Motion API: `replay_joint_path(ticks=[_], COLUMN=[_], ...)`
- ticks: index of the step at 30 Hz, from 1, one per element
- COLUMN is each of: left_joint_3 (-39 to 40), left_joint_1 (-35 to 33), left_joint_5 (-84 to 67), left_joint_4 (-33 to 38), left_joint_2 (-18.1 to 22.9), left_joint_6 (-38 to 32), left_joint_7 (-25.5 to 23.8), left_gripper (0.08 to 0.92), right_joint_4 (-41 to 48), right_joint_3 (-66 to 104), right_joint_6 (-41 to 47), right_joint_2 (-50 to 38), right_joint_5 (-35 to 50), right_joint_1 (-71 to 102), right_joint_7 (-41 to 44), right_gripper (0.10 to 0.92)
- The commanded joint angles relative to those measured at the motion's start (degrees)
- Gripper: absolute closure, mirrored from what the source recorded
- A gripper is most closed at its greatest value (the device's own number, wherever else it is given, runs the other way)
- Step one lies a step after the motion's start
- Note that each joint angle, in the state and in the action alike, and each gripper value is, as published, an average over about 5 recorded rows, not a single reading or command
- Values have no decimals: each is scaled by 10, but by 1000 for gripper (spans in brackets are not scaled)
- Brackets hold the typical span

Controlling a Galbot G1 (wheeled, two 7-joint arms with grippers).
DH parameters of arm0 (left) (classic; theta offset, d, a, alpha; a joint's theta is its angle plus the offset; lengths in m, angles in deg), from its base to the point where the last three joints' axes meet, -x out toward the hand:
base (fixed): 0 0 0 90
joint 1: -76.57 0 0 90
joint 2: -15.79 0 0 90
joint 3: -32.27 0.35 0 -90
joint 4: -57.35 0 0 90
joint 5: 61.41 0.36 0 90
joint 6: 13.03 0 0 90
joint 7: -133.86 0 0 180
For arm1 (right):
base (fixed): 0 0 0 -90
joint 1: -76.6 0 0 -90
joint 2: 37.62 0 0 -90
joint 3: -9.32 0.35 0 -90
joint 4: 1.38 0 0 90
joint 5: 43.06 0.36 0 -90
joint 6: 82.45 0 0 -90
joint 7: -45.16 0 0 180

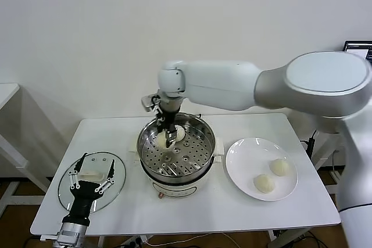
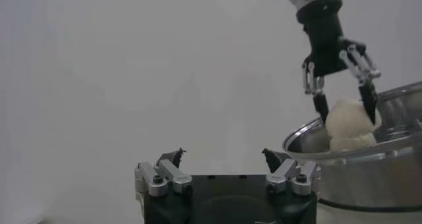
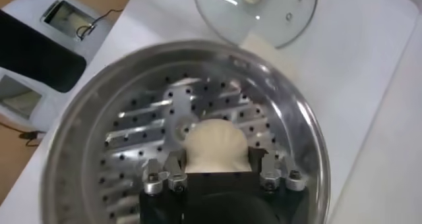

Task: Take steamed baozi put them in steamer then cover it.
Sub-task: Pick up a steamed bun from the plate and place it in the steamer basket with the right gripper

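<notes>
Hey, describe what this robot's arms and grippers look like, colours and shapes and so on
The right arm has smooth, rounded, glossy white shells with a grey band near the shoulder. The right gripper is black, with silver metal linkage bars and thin dark fingertips. The left gripper looks alike: a black body, silver linkages with visible screws, pointed black tips, and a ribbed silver wrist collar below.

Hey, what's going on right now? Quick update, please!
Right gripper shut on a cream-white bun over the shiny steel steamer. Left gripper open above the glass lid. Nothing blocking.
</notes>
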Motion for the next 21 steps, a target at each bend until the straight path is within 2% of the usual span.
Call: replay_joint_path(ticks=[1,13,21], left_joint_3=[-1,-4,-5], left_joint_1=[0,-2,-3], left_joint_5=[0,0,0], left_joint_4=[-1,-1,0], left_joint_2=[0,0,0], left_joint_6=[-1,-2,-2], left_joint_7=[0,1,1], left_gripper=[177,177,177], right_joint_4=[26,30,10], right_joint_3=[-6,-6,3], right_joint_6=[7,6,5], right_joint_2=[41,42,18], right_joint_5=[2,-10,-15], right_joint_1=[26,45,37], right_joint_7=[-26,-34,-32], right_gripper=[386,376,219])
